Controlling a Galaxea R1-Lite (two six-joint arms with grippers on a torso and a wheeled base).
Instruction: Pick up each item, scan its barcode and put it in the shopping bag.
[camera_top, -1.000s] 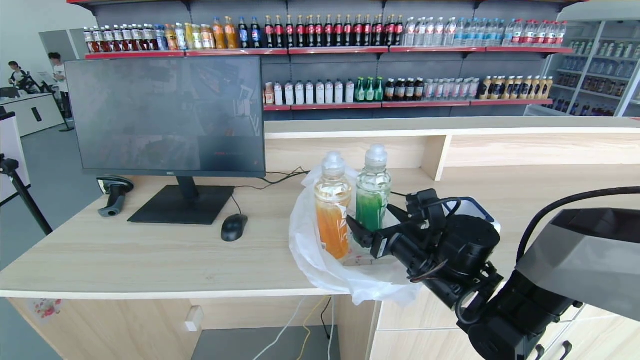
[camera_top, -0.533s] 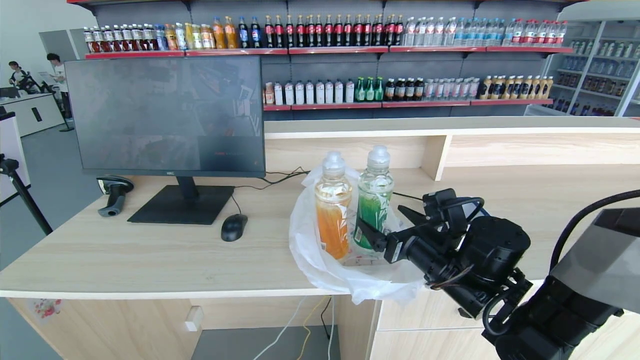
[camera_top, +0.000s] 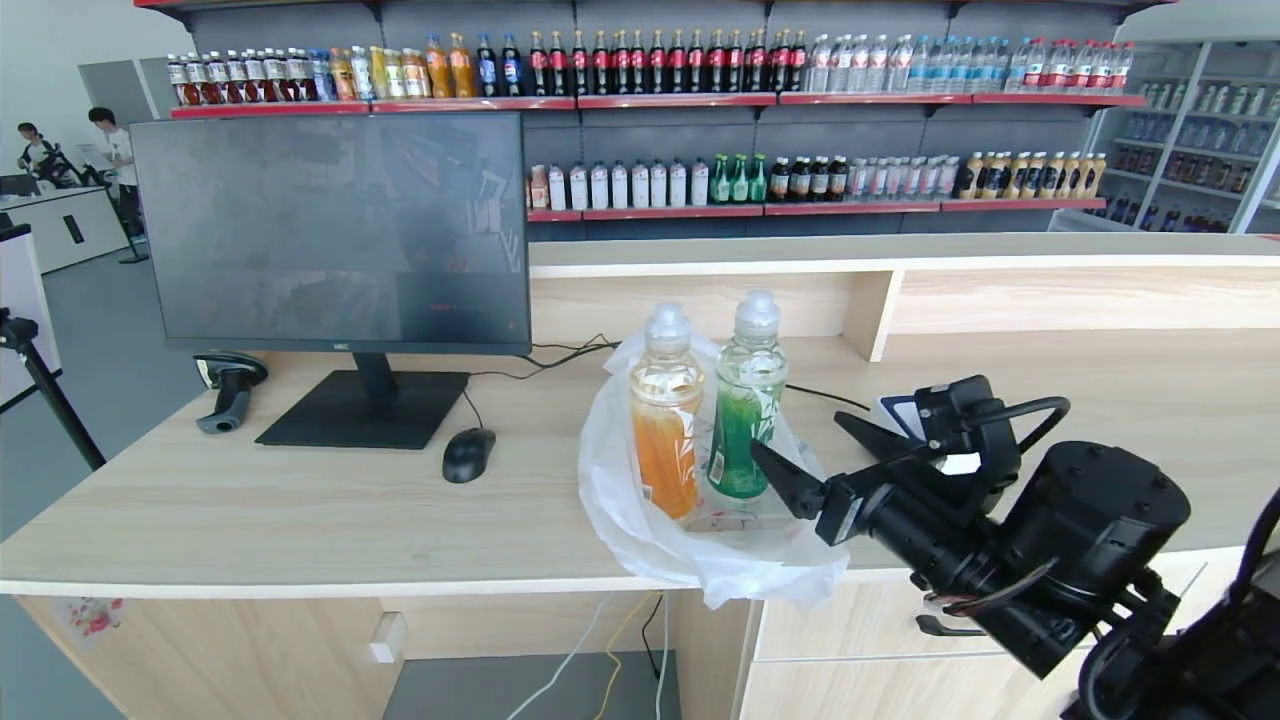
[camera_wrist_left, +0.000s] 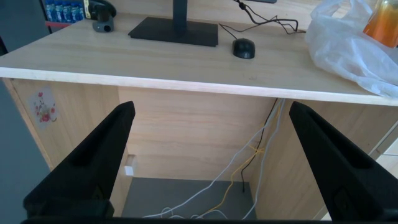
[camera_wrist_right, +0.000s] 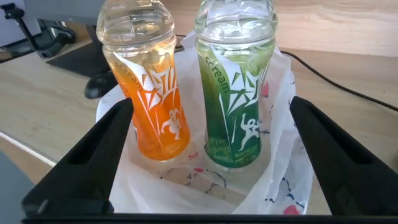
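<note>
Two full bottles stand upright just beside each other at the centre of the head frame: a clear plastic orange-drink bottle (camera_top: 665, 425) and a clear plastic green-drink bottle (camera_top: 745, 415). Both are inside the thin white plastic shopping bag (camera_top: 630, 520), which lies slumped open on the light wooden counter (camera_top: 300, 510).

My right gripper (camera_top: 797, 431) hangs right of the green-drink bottle, near it but not touching, its jaws spread wide with nothing between them. My left gripper (camera_wrist_left: 208, 118) is likewise spread and empty, low in front of the counter's edge.

I'd expect real weight in each bottle. The printed sleeve looks smooth and probably slippery, and the walls should give a little. To lift one I'd close across the mid-body below the shoulder, not on the cap. The bag film is limp and could snag a fingertip.

A blue-and-white item (camera_top: 897, 412) lies behind the right gripper; I can't tell what it is. The black handheld scanner (camera_top: 230, 385) rests at centre left.
</note>
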